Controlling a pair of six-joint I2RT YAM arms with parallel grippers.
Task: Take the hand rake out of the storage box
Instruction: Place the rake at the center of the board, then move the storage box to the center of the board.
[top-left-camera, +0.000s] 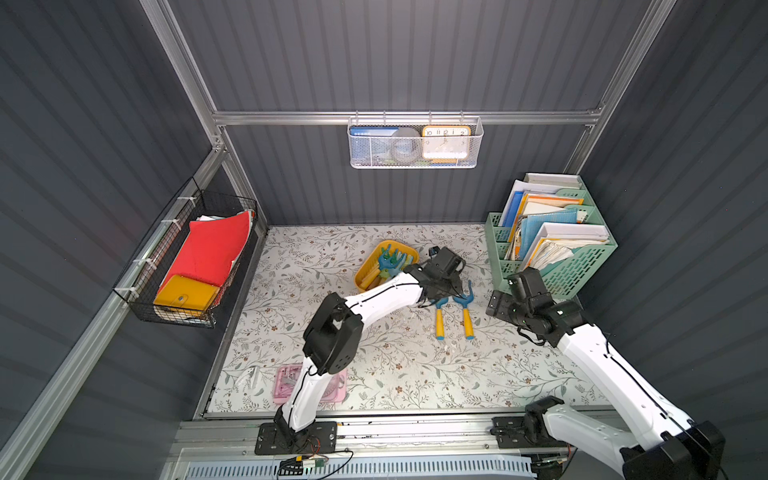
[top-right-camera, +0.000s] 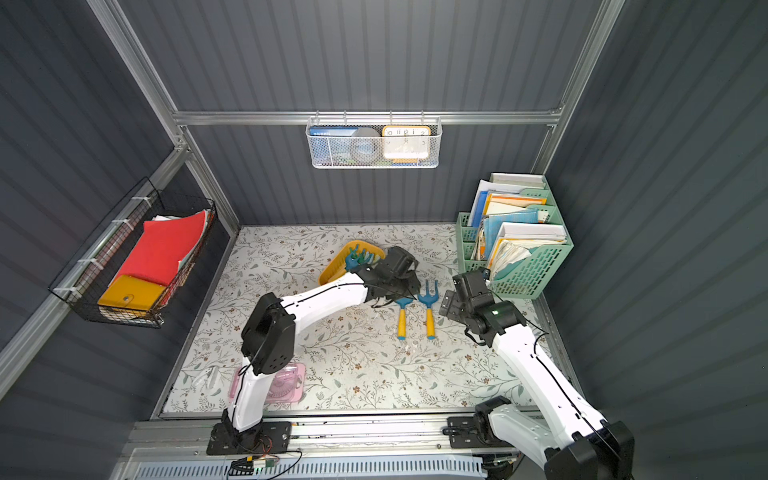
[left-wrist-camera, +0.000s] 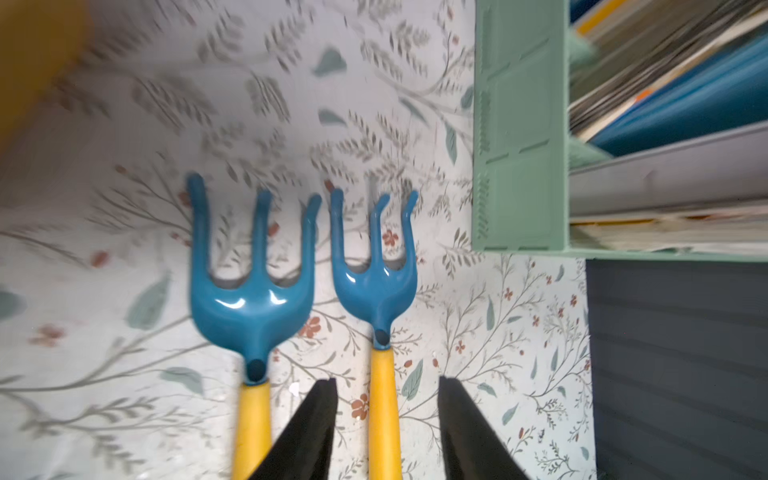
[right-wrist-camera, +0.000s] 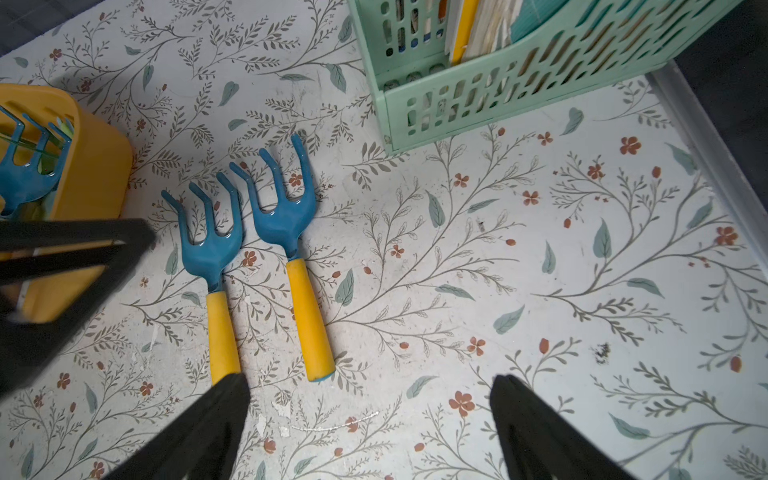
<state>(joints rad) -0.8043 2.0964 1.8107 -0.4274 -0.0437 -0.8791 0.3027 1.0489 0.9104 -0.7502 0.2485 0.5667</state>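
Note:
Two hand rakes with blue heads and yellow handles lie side by side on the floral table, one (top-left-camera: 439, 324) beside the other (top-left-camera: 468, 324). My left gripper (left-wrist-camera: 387, 382) hovers over them, open. The yellow handle of one rake (left-wrist-camera: 376, 286) shows between its fingers with a gap on each side. The mustard-yellow storage box (top-left-camera: 365, 270) stands just behind, with more blue rake heads (top-left-camera: 390, 259) sticking out of it. My right gripper (right-wrist-camera: 370, 399) is open and empty, low over the table to the right of the two rakes (right-wrist-camera: 309, 320).
A green perforated file holder (top-left-camera: 552, 257) full of papers stands at the back right, close to the right arm. A pink flat case (top-left-camera: 286, 384) lies at the front left under the left arm. A black wire basket (top-left-camera: 187, 257) hangs on the left wall.

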